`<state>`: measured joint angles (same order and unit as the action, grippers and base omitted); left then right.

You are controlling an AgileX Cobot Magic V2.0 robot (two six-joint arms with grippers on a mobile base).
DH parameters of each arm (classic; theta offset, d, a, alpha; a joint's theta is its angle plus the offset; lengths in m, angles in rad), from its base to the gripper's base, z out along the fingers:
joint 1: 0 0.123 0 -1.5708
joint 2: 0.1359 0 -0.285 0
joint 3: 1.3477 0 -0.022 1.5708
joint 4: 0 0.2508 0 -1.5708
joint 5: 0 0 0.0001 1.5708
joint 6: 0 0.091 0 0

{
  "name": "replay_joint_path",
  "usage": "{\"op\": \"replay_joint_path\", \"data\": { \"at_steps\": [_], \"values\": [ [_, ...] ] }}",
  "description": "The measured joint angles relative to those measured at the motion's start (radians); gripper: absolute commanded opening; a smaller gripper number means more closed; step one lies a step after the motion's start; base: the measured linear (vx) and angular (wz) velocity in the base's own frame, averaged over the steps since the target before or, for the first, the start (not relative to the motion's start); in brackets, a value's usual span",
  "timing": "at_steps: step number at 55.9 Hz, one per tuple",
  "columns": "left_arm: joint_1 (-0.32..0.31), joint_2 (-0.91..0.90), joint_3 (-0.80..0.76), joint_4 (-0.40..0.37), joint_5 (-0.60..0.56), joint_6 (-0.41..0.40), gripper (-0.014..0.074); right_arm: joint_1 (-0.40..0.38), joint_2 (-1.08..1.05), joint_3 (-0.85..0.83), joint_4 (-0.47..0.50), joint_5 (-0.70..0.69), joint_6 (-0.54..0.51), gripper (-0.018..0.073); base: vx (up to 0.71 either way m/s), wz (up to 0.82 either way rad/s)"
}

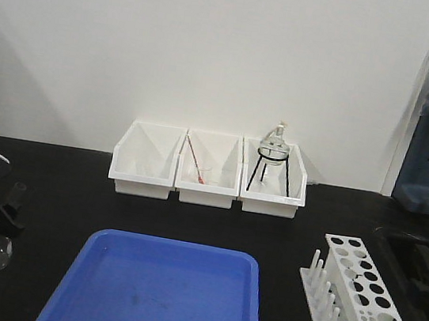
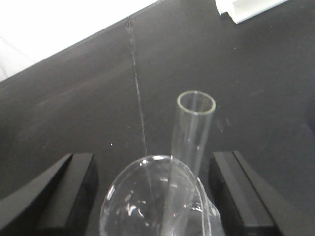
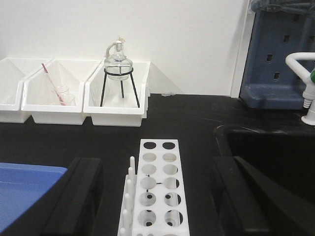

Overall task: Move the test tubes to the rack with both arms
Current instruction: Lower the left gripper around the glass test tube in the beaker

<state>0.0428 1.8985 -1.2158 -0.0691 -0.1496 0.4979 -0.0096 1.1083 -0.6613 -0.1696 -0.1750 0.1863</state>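
Glass test tube (image 2: pixel 190 147) leans in its beaker (image 2: pixel 129 199) between spread jaws of the left gripper (image 2: pixel 152 194), so an off-centre squeeze could topple both; right gripper (image 3: pixel 155 196) likewise spread.

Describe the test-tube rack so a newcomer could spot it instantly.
On the black bench, look front right, beside the blue tray. The rack is a small white stand; unlike the three open white bins by the wall, its top has two rows of round holes, with upright pegs along the tray side.
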Motion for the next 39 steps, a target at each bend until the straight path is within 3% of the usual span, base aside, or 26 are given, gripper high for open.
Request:
{"op": "replay_joint_path", "data": {
  "at_steps": [21, 32, 39],
  "values": [
    [0.000, 0.052, 0.000, 0.000, -0.073, -0.004, 0.0584, 0.000, 0.000, 0.000, 0.000, 0.000, 0.000, 0.0520, 0.00, 0.00],
    [0.000, 0.055, -0.001, 0.005, -0.130, -0.049, 0.0584, 0.000, 0.009, 0.000, 0.000, -0.001, 0.000, 0.0520, 0.00, 0.00],
    [0.000, 0.056, -0.003, 0.047, -0.144, -0.101, 0.0584, 0.000, 0.032, 0.000, 0.000, -0.001, 0.000, 0.0520, 0.00, 0.00]
  ]
}}
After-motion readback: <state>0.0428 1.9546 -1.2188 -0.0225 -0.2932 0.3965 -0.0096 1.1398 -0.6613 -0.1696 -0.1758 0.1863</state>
